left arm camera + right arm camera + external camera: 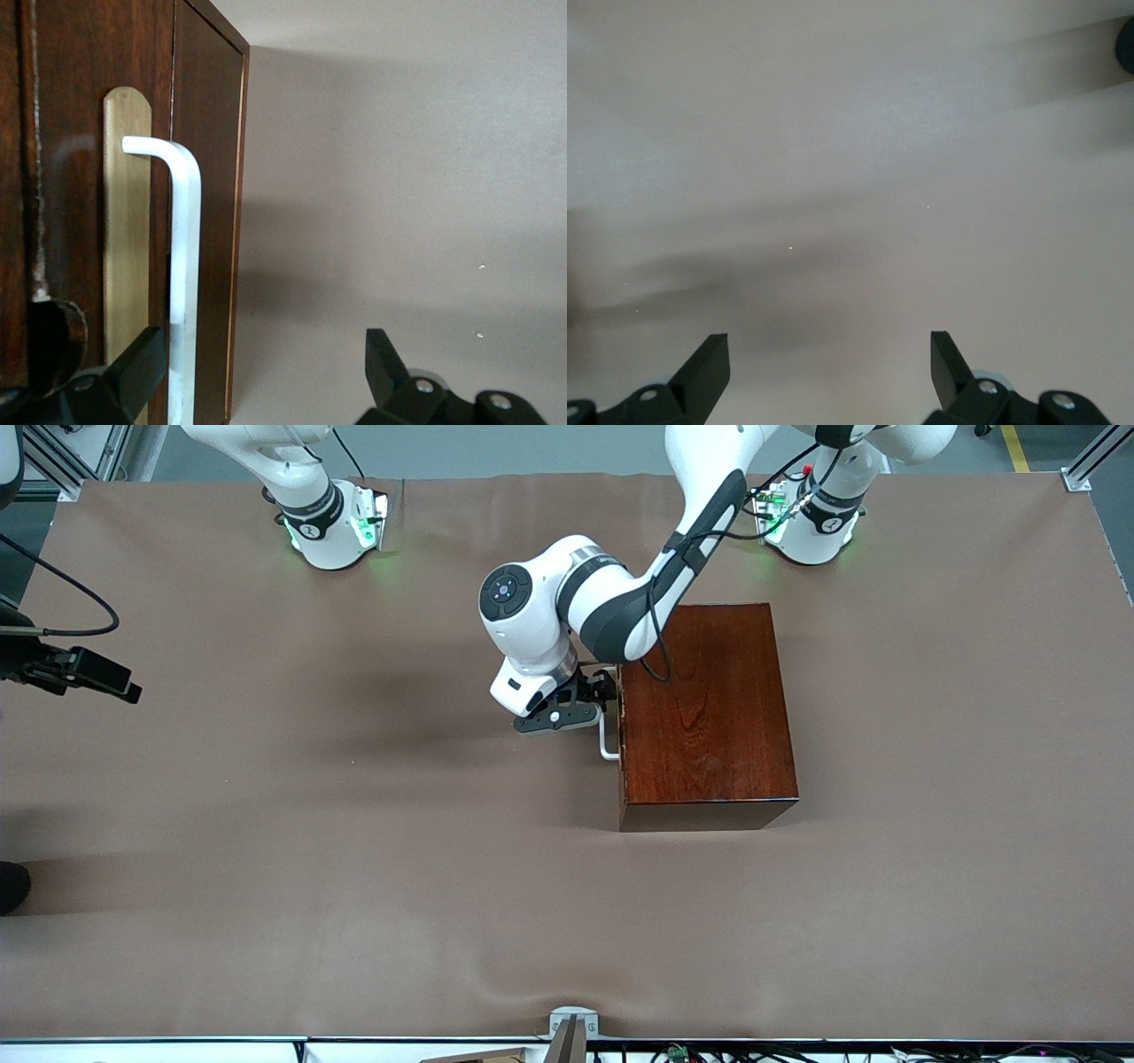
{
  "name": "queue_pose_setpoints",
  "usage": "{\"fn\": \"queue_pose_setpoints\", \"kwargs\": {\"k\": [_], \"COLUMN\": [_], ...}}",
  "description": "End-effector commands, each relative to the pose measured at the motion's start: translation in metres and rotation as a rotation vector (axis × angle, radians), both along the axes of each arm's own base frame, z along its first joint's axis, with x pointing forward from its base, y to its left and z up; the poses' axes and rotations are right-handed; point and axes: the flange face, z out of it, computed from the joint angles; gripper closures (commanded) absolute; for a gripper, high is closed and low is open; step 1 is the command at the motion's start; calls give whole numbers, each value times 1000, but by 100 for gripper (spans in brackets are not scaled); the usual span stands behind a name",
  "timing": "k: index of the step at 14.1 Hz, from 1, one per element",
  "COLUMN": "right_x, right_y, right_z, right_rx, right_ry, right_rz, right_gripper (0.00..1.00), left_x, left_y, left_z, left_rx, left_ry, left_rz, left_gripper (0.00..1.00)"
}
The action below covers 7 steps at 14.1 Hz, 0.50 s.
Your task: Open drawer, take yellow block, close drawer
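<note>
A: What are we looking at on the brown cloth-covered table (266, 824)?

B: We see the glossy reddish-brown wooden box (709, 708) sitting nearer the left arm's end, with its drawer (205, 221) flush in the face that points toward the right arm's end. The drawer is shut, so we judge the first step has not yet happened

A: And the left gripper (592, 696)?

B: We find it right at the white U-shaped bar handle (184, 266). In the left wrist view its black fingers (133, 372) stand wide apart, one close by the handle and the brass-coloured backplate (127, 221), the other out over bare table. Nothing is clamped. We read that pose as lining up to straddle the bar before closing, though it looks offset to us: the bar sits by one finger, not midway

A: Why approach from the side?

B: We think it is because the drawer slides out toward the right arm's end, so a grip across the bar lets the arm pull straight along that line

A: The right gripper (830, 372)?

B: We see it waiting, spread fully open over empty table at the right arm's end, holding nothing

A: Where is the small yellow cube?

B: We cannot see it in any view; we presume it lies inside the closed drawer
</note>
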Motion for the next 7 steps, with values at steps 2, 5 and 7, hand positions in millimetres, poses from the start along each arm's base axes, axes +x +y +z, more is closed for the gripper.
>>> {"fn": "queue_pose_setpoints", "kwargs": {"k": [2, 5, 7], "right_x": [-3, -3, -3], "right_y": [0, 0, 0], "right_z": [4, 5, 4], "right_rx": [2, 2, 2], "right_ry": [-3, -5, -3], "right_rz": [0, -2, 0], "right_gripper": [0, 0, 0], "left_x": [4, 4, 6], "left_y": [0, 1, 3], "left_z": [-7, -13, -17], "left_rx": [25, 34, 37], "left_ry": [-3, 2, 5], "left_rz": [-26, -25, -22], "left_gripper": [0, 0, 0]}}
